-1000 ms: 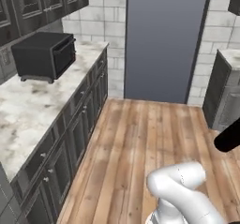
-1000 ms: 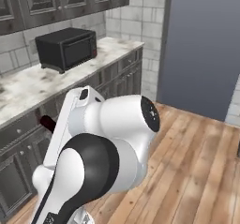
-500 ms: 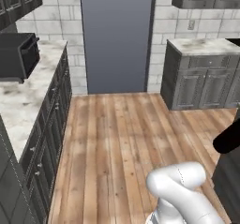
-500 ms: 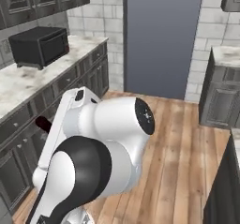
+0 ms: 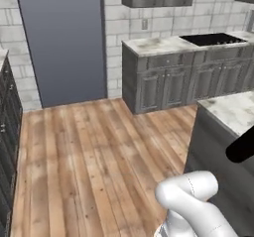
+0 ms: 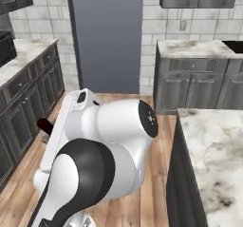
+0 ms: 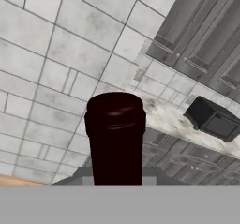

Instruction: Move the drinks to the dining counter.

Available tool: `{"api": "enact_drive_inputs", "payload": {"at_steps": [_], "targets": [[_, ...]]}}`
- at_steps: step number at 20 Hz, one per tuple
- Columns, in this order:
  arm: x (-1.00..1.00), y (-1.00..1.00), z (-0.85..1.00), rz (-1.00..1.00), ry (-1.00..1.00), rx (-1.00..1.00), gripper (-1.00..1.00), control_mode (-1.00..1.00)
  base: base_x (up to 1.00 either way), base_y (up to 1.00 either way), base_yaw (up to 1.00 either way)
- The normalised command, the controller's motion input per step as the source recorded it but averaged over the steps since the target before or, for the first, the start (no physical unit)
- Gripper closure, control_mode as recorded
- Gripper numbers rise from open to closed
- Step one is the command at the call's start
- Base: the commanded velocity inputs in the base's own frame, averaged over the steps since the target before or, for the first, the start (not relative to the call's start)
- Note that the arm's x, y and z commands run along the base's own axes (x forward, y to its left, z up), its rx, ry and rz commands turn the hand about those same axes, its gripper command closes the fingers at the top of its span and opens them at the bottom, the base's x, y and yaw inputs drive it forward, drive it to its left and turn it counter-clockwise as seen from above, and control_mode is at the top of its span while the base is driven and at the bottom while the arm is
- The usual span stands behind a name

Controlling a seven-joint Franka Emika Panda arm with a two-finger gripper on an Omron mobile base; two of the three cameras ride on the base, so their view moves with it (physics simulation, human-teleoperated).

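Left base view: the dining counter [image 5: 229, 113] shows as a marble corner at the right, with the grey door [image 5: 62, 42] well off to its left across bare wood floor. A dark bar [image 5: 241, 148] crosses just below the counter edge; I cannot tell what it is.

Right base view: the counter top lies at the right, and the arm [image 6: 102, 150] bulks just left of it, so a swing could clip the edge.

Hand view: the gripper [image 7: 115, 181] is pressed tight on a dark red-brown beer bottle [image 7: 115, 136], close to the counter. A jolt in transit could shake it loose.
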Motion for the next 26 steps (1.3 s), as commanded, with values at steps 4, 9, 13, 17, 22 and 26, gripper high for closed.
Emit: {"api": "enact_drive_inputs", "payload": {"at_steps": [4,9,13,17,22,26], "targets": [[0.00,0.00,0.00,0.00,0.00,0.00,1.00,1.00,0.00,-0.32,-0.44],[0.00,0.00,0.00,0.00,0.00,0.00,1.00,1.00,-0.10,-0.19,-0.45],[0.00,0.00,0.00,0.00,0.00,0.00,1.00,1.00,-0.83,-0.04,-0.43],[0.00,0.00,0.00,0.00,0.00,0.00,1.00,1.00,-1.00,0.00,-0.42],[0.00,0.00,0.00,0.00,0.00,0.00,1.00,1.00,-0.81,0.00,-0.51],[0.00,0.00,0.00,0.00,0.00,0.00,1.00,1.00,-0.14,-0.07,-0.58]]}}
